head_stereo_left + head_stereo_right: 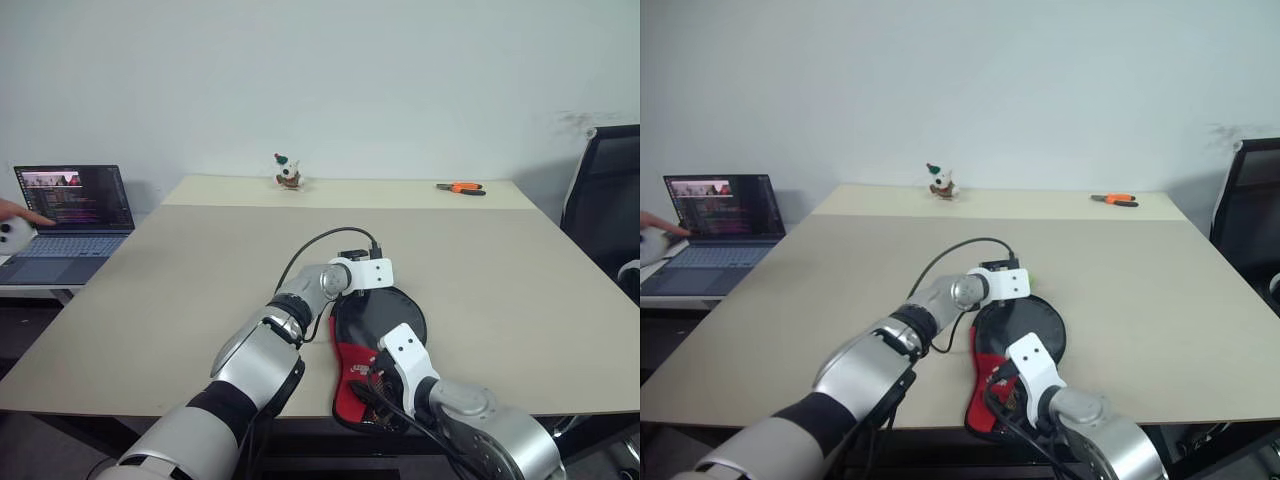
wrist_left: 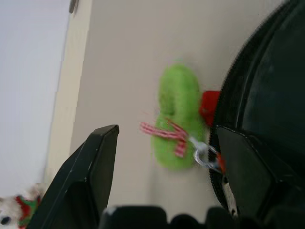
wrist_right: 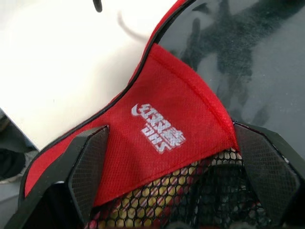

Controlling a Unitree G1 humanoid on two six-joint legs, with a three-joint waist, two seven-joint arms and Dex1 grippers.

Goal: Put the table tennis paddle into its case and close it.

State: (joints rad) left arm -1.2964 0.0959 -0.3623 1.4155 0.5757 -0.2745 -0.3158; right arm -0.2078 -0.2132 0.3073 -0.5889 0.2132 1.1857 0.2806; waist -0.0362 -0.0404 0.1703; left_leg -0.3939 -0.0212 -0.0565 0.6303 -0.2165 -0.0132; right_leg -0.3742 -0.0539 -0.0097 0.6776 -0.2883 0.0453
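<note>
Case (image 1: 380, 330) lies flat; left fingers (image 2: 97, 167) spread, holding nothing.

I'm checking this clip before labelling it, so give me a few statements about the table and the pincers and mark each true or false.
1. The case lies at the near edge of the table. True.
2. The left pincer is clamped on the green zipper tag. False: its fingers stand apart, the tag lying loose between them.
3. The orange-handled pliers sit at the table's far right. True.
4. The right pincer is shut. False: its fingers are spread over the case's red part.
5. A laptop stands on the same table. False: it sits on a separate surface to the left.
</note>
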